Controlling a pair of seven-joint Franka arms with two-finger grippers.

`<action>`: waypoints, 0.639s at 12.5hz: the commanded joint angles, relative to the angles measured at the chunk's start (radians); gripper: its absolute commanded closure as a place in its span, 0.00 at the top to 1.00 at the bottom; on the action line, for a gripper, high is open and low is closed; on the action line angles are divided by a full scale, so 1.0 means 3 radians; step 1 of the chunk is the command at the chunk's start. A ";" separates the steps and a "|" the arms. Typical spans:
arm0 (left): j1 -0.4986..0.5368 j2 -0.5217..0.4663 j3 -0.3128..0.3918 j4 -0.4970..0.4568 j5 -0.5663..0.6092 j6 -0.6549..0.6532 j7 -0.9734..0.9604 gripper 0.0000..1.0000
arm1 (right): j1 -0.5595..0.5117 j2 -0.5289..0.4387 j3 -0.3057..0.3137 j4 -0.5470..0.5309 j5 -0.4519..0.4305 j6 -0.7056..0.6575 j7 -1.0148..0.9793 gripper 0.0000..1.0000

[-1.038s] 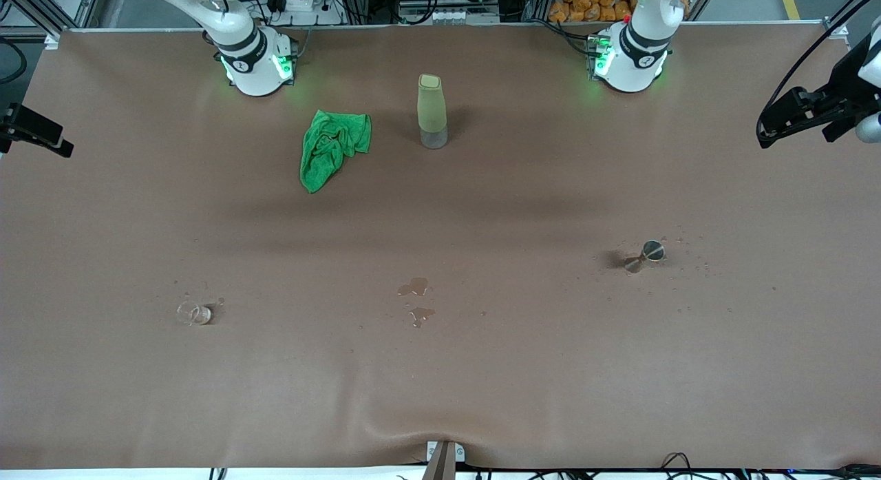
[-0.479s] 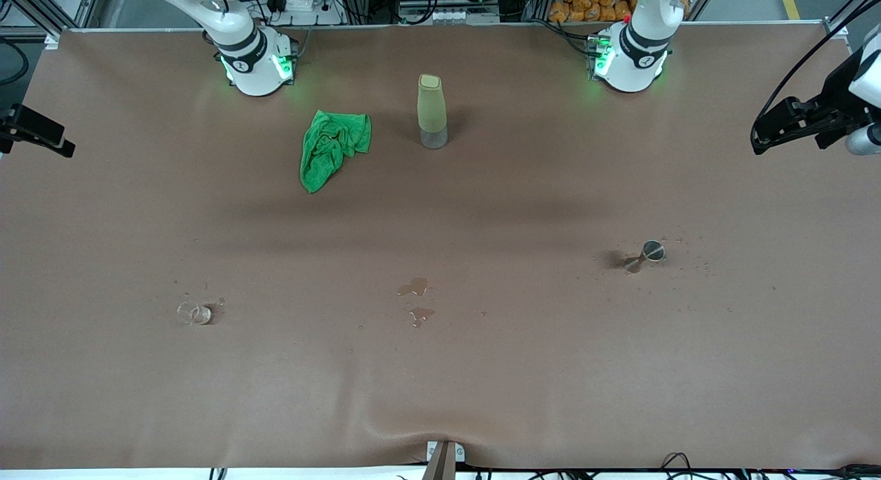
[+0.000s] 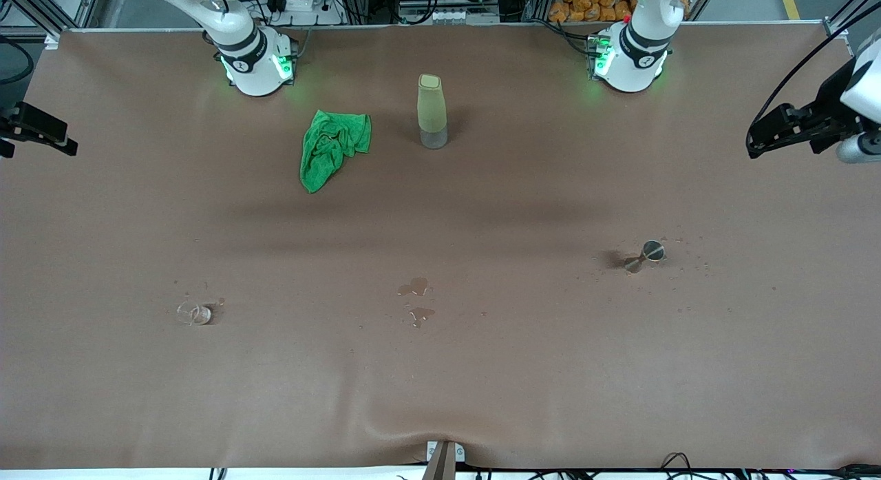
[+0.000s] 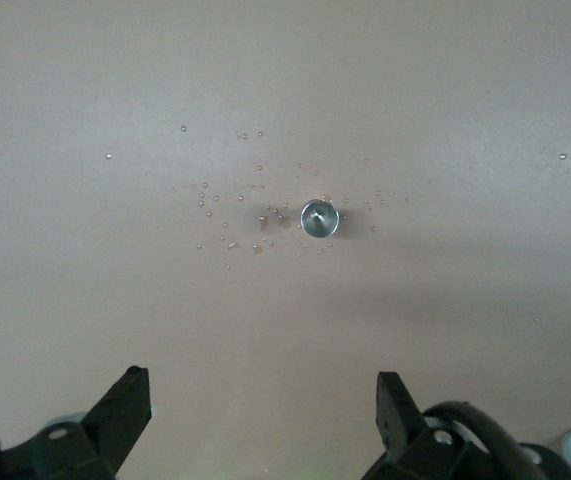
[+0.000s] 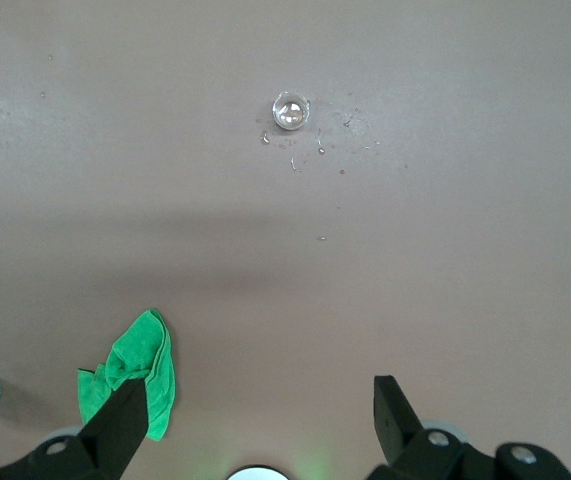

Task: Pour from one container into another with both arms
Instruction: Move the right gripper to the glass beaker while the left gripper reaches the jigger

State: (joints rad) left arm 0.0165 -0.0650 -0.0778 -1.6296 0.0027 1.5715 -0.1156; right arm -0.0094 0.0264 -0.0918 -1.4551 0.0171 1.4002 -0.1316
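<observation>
Open table point(image 3: 482, 370) surrounds the glass cup point(image 3: 193, 313) and jigger point(image 3: 645, 255), apparently unobstructed.

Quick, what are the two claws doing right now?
Left claw: open, holding nothing, high over the jigger.
Right claw: open, holding nothing, high over the table.

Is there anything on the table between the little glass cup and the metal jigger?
Only small spilled puddles, roughly midway between the glass cup and the jigger; the front view shows it.

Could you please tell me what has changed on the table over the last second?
The left hand has edged inward and slightly down at the left arm's end; the right hand has barely moved. Both stay open and empty. Glass cup, jigger, bottle and cloth haven't moved.
</observation>
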 commanded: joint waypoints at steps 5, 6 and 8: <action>0.0200 0.0022 0.0009 -0.0682 -0.0218 0.0845 0.0379 1.00 | -0.0183 0.0239 0.0015 -0.0012 0.0014 0.0287 -0.0716 1.00; 0.0246 0.0022 0.0009 -0.0835 -0.0229 0.1079 0.0578 1.00 | -0.0198 0.0290 0.0015 -0.0002 0.0035 0.0404 -0.0879 1.00; 0.0349 0.0098 0.0009 -0.0980 -0.0346 0.1347 0.0865 1.00 | -0.0290 0.0377 0.0009 0.0003 0.0254 0.0588 -0.1161 1.00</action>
State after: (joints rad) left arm 0.0923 -0.0336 -0.0737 -1.8693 -0.0565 1.9063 0.0718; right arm -0.0594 0.1172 -0.0979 -1.4628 0.0397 1.5445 -0.3988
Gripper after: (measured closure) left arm 0.000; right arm 0.000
